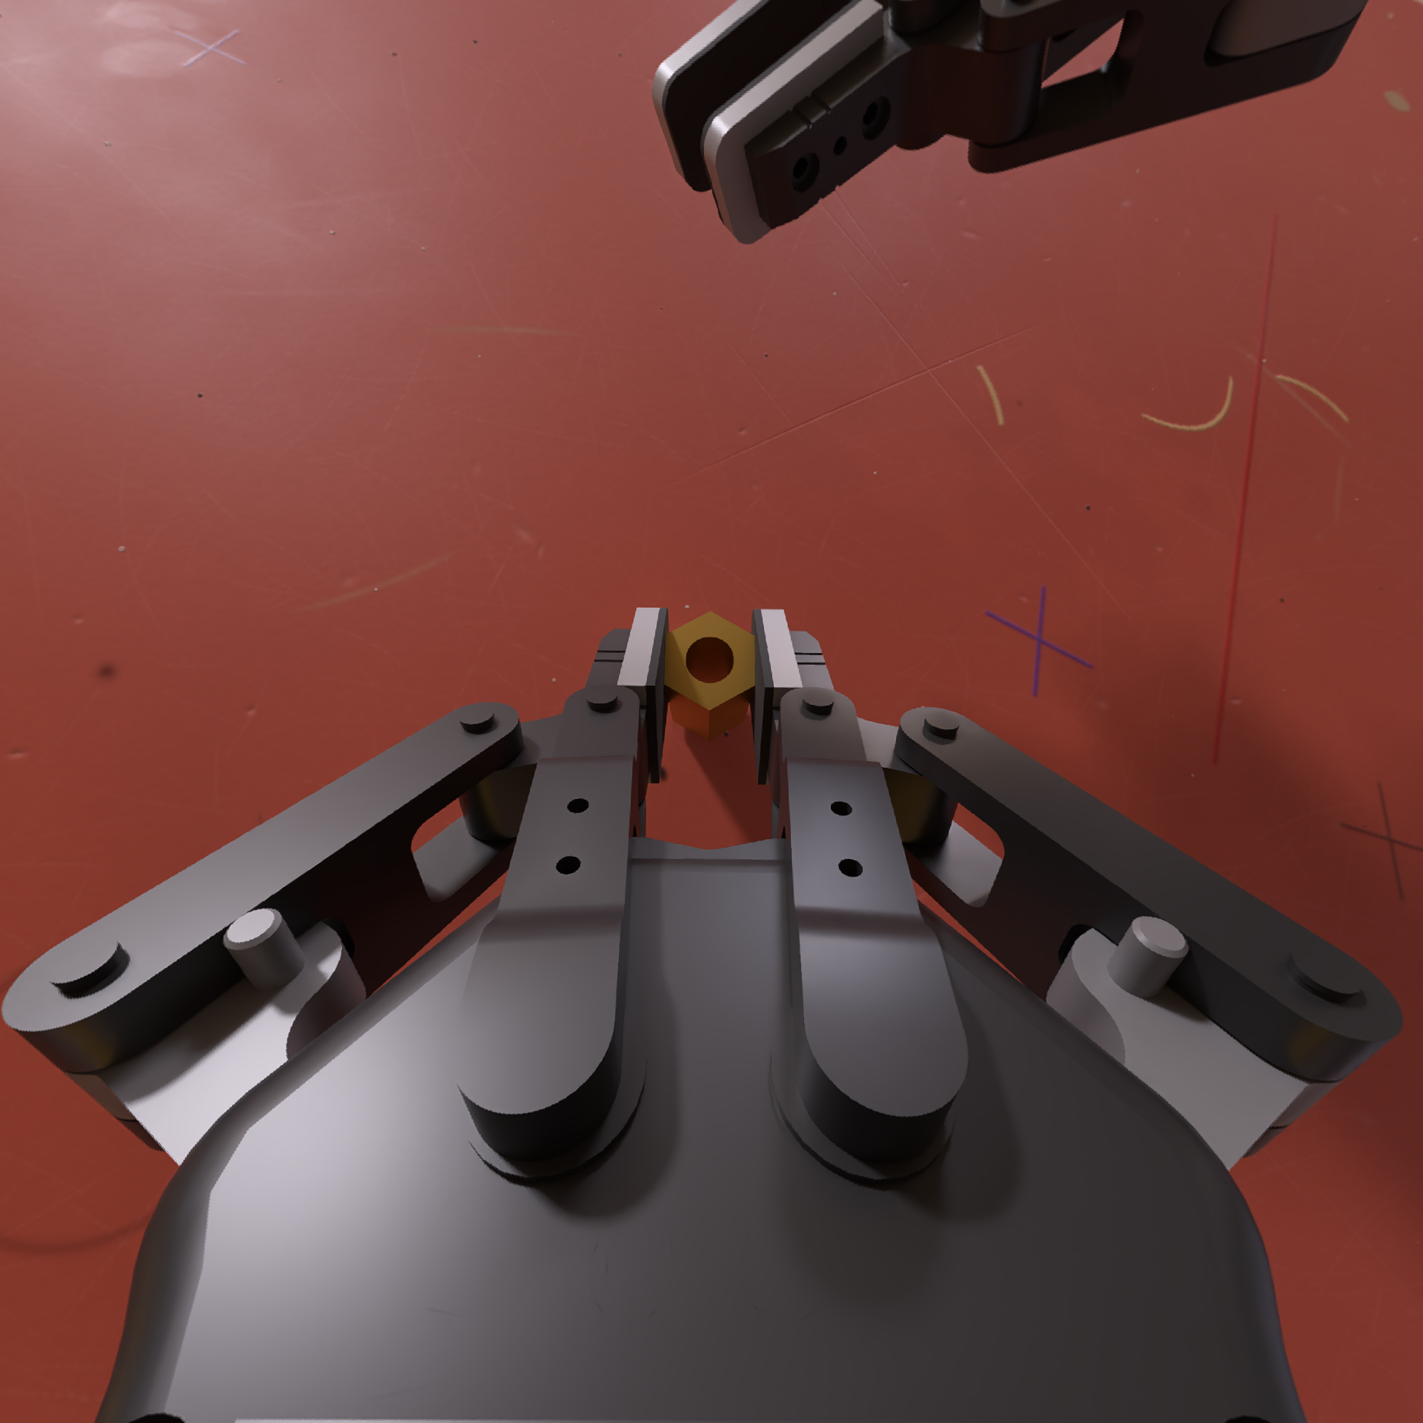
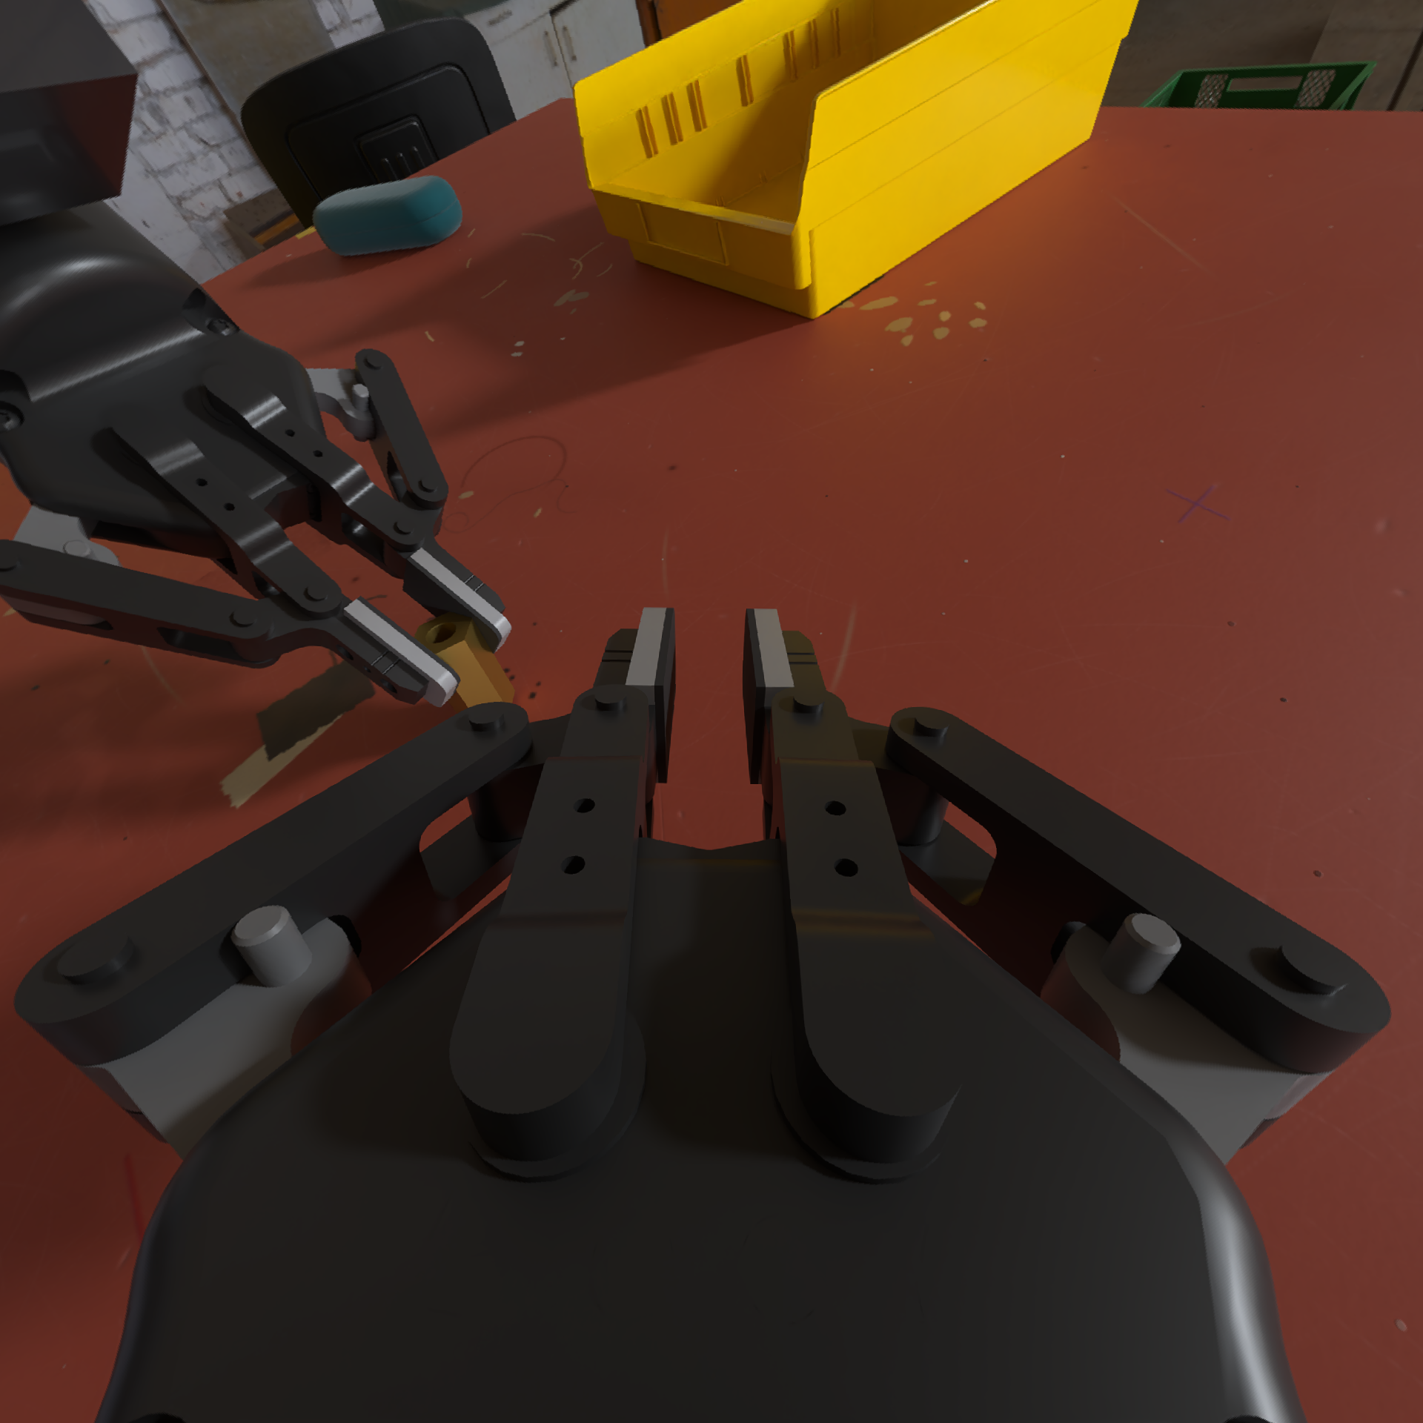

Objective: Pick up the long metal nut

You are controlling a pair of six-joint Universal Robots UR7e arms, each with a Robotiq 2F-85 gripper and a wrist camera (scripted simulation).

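Between the two pads of the left tool [image 1: 709, 662] sits the long metal nut [image 1: 708, 670], a brass-coloured hexagonal piece whose bored end faces the left wrist camera. Both pads press against its opposite flats, so this tool is clenched on the nut. From the right wrist view the left tool [image 2: 468, 651] reaches down at a slant, and the nut [image 2: 462, 654] stands between its white-tipped fingers [image 2: 400, 647] with its lower end at the red bench [image 2: 1001, 577]; whether it touches the surface I cannot tell. The right tool [image 2: 709, 654] hovers just beside it, its pads drawn near each other with a narrow gap and nothing between them. Farther back on the bench stand a yellow bin [image 2: 847, 154], open at its front, and a teal block [image 2: 389, 214], well apart from both tools.
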